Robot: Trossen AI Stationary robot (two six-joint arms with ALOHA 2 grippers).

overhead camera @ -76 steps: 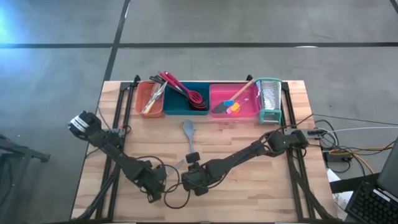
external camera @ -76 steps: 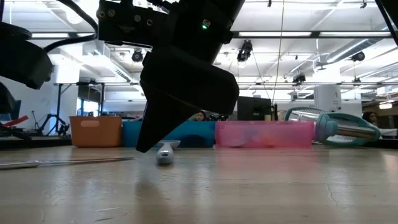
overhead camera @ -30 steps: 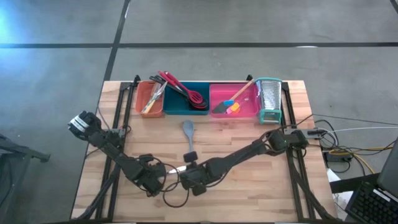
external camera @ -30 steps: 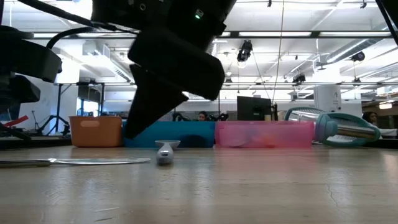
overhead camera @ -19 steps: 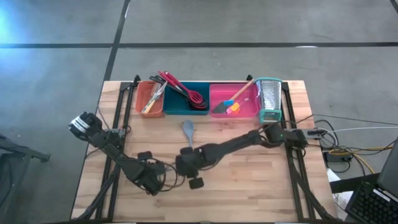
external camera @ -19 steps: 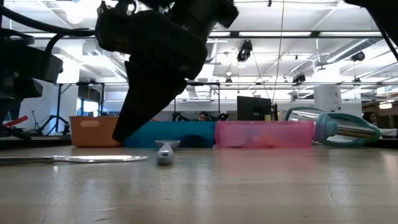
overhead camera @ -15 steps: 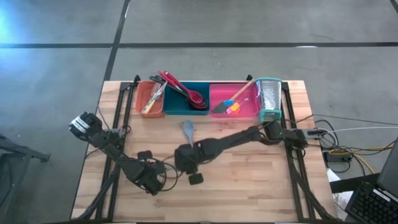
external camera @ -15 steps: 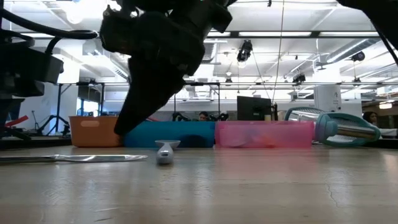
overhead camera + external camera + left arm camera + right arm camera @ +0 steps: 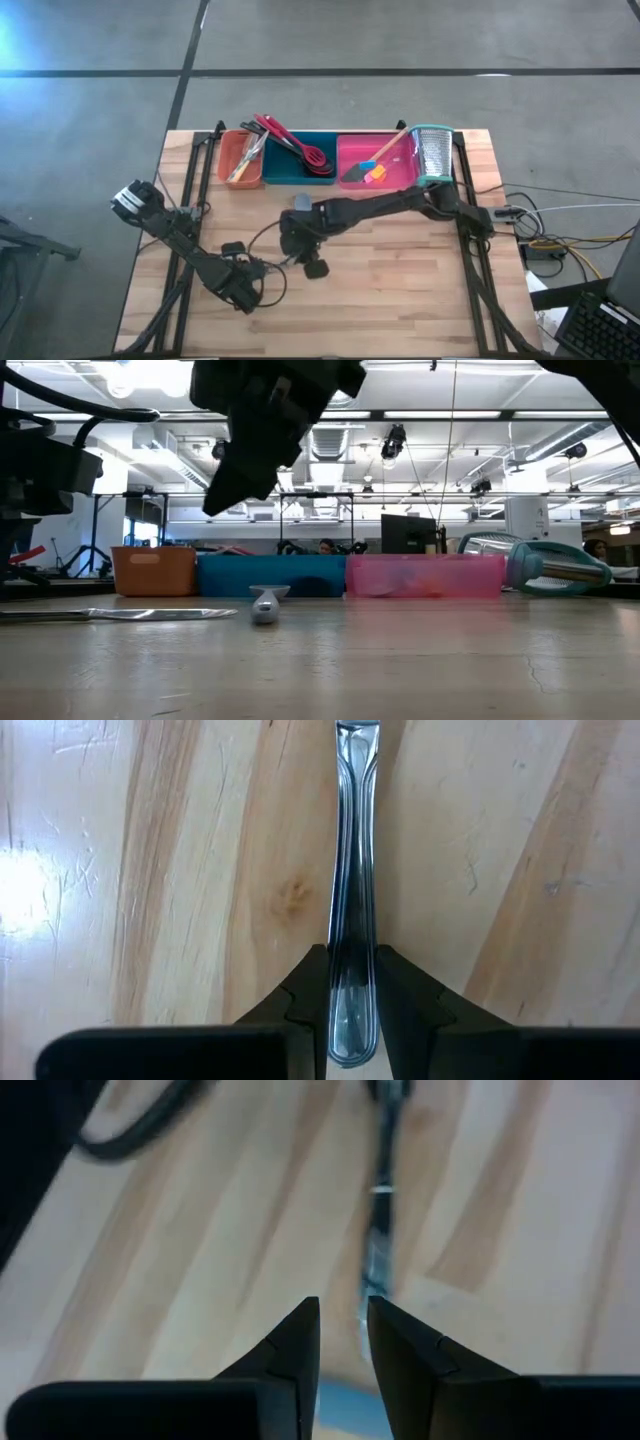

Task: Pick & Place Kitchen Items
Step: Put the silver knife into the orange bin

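Observation:
A metal knife [image 9: 275, 266] lies flat on the wood near the table's near-left part, and shows as a long shiny strip [image 9: 150, 615] in the low view. My left gripper [image 9: 352, 960] is down at the knife [image 9: 352, 840], shut on it. A grey-blue spatula [image 9: 299, 203] lies at mid-table, its handle end [image 9: 265, 603] toward the near edge. My right gripper [image 9: 290, 243] hangs raised above the spatula [image 9: 222, 500], its fingers [image 9: 300, 1340] a narrow gap apart with nothing between them. My left gripper pinches the knife's metal handle [image 9: 352, 925] between its two fingers [image 9: 305, 985], close to the handle's free end. The fingers come from above and stand on either side of the handle's width. The knife lies flat on the table, its length running away from the fingers.
Orange [image 9: 232, 160], teal [image 9: 285, 172] and pink [image 9: 398, 172] trays with utensils line the far edge. A metal grater [image 9: 432, 160] with teal trim lies at their right end. Black cables loop near my left arm [image 9: 265, 240]. Bare wood lies toward the near right [image 9: 420, 290].
My right gripper has risen and swung from beside the knife toward the far edge, ending above the spatula, turning as it went. The knife has shifted a little, and my left gripper has moved sideways and closed on it.

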